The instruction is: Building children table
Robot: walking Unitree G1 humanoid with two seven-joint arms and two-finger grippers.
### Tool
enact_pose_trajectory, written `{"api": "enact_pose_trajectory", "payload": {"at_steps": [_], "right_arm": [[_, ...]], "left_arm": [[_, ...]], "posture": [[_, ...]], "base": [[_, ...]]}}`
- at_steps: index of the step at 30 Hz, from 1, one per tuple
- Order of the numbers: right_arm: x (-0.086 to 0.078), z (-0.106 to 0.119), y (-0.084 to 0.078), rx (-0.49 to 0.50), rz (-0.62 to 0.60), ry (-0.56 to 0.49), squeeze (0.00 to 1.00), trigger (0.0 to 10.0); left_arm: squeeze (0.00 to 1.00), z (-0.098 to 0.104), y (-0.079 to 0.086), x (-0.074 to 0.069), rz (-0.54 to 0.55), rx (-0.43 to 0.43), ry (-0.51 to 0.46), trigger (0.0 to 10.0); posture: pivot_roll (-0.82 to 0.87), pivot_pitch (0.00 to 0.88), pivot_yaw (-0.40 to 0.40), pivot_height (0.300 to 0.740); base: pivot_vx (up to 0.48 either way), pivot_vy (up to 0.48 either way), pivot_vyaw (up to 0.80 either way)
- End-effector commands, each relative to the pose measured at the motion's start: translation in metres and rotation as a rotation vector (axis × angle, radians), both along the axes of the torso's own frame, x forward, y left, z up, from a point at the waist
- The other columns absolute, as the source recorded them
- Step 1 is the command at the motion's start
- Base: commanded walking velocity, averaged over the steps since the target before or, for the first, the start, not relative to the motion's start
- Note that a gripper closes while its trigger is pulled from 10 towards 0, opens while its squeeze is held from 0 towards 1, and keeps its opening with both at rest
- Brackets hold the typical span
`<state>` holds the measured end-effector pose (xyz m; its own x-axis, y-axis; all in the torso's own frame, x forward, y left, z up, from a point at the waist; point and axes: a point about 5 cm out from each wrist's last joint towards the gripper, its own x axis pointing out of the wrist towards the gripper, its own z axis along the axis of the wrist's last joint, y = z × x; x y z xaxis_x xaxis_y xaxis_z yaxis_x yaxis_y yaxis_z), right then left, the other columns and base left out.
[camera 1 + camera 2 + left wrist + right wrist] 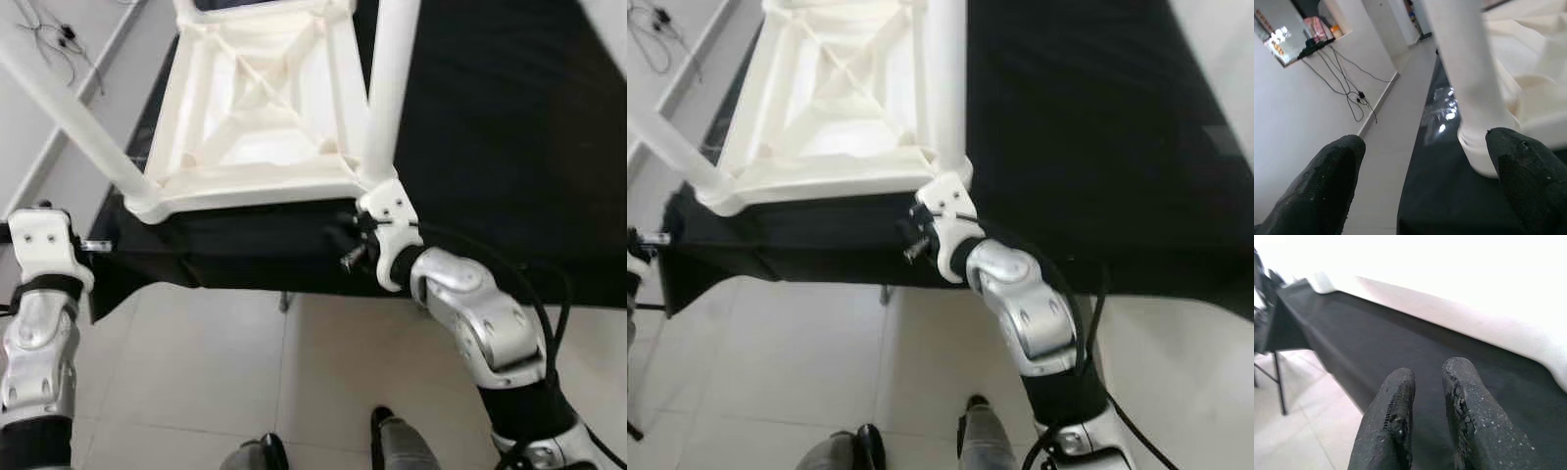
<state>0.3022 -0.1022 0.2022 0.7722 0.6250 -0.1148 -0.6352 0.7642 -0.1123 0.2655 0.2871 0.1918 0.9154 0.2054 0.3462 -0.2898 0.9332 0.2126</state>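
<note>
Overhead, upturned white table [257,117] on black cloth [490,147], left hand [1425,191] wide beside leg [1469,88], right hand [1427,416] narrow.

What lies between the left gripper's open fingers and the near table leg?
Nothing but black cloth; in the left wrist view the left gripper faces the white table leg across it.

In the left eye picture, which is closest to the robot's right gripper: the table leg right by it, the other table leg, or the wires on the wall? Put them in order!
From the right gripper:
1. The near table leg, standing just above it at the upturned table's right corner.
2. The other table leg, at the left corner, slanting away.
3. The wires, far off on the wall, top left.
</note>
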Motion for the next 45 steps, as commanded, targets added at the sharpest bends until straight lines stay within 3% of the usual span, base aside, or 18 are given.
{"api": "enact_pose_trajectory", "payload": {"at_steps": [1,2,3,4,8,10,11,12,18,28,45], "right_arm": [[-0.005,-0.011,0.001,0.045,0.016,-0.002,0.0,10.0],[-0.005,-0.011,0.001,0.045,0.016,-0.002,0.0,10.0],[-0.019,-0.024,-0.001,0.042,-0.016,-0.024,0.0,10.0],[-0.019,-0.024,-0.001,0.042,-0.016,-0.024,0.0,10.0],[-0.032,-0.043,-0.005,0.081,-0.058,0.008,0.0,10.0],[-0.027,-0.048,-0.008,0.101,-0.096,0.009,0.0,10.0],[-0.027,-0.048,-0.008,0.101,-0.096,0.009,0.0,10.0],[-0.019,-0.048,-0.011,0.117,-0.116,0.002,0.0,10.0],[0.001,-0.047,-0.012,0.144,-0.141,0.008,0.0,10.0],[0.017,-0.047,-0.017,0.104,-0.201,-0.05,0.0,10.0],[0.03,-0.053,-0.013,0.092,-0.209,-0.039,0.0,10.0]], "left_arm": [[0.0,0.003,-0.007,-0.008,0.011,0.025,0.012,10.0],[0.0,0.003,-0.007,-0.008,0.011,0.025,0.012,10.0],[0.0,0.008,-0.032,-0.016,-0.054,0.005,0.001,10.0],[0.0,0.008,-0.032,-0.016,-0.054,0.005,0.001,10.0],[0.0,0.008,-0.074,-0.021,-0.205,-0.056,0.008,10.0],[0.0,-0.004,-0.095,-0.023,-0.286,-0.123,0.047,10.0],[0.0,-0.004,-0.095,-0.023,-0.286,-0.123,0.047,10.0],[0.0,-0.013,-0.105,-0.023,-0.319,-0.158,0.083,10.0],[0.0,-0.035,-0.122,-0.012,-0.363,-0.177,0.174,10.0],[0.0,-0.038,-0.121,0.001,-0.352,-0.256,0.199,10.0],[0.0,-0.036,-0.123,0.01,-0.399,-0.309,0.18,10.0]], "posture": [[-0.08,0.166,0.094,0.74],[-0.08,0.166,0.094,0.74],[-0.07,0.139,0.094,0.74],[-0.07,0.139,0.094,0.74],[-0.07,0.085,0.093,0.74],[-0.09,0.053,0.095,0.74],[-0.09,0.053,0.095,0.74],[-0.09,0.03,0.096,0.74],[-0.1,0.0,0.09,0.74],[-0.12,0.0,0.081,0.74],[-0.12,0.0,0.068,0.74]], "base": [[0.0,0.0,0.0],[0.0,0.0,0.0],[0.0,0.0,0.0],[0.0,0.0,0.0],[0.0,0.0,0.0],[0.0,0.0,0.0],[0.0,0.0,0.0],[0.0,0.0,0.0],[0.0,0.32,0.0],[0.0,0.48,0.0],[0.0,0.0,0.0]]}}
